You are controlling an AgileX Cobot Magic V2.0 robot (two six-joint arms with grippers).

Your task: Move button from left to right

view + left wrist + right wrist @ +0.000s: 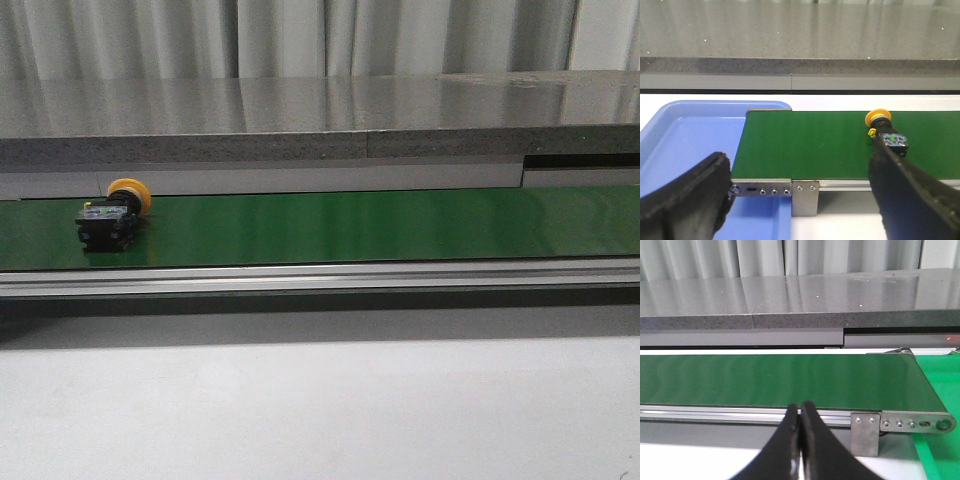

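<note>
The button (113,213) lies on its side at frame-left on the belt (380,225), ungrasped; left fingers (910,190) are spread, right fingers (812,440) pressed together.

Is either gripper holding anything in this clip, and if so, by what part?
Nothing is held. The left gripper is open, the button lies untouched on the green belt, and the right gripper is shut on nothing.

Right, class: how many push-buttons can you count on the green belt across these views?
1. The button lies on its side near the left end of the green belt, beyond the open left hand. The right wrist view shows none on the belt's right stretch.
</note>
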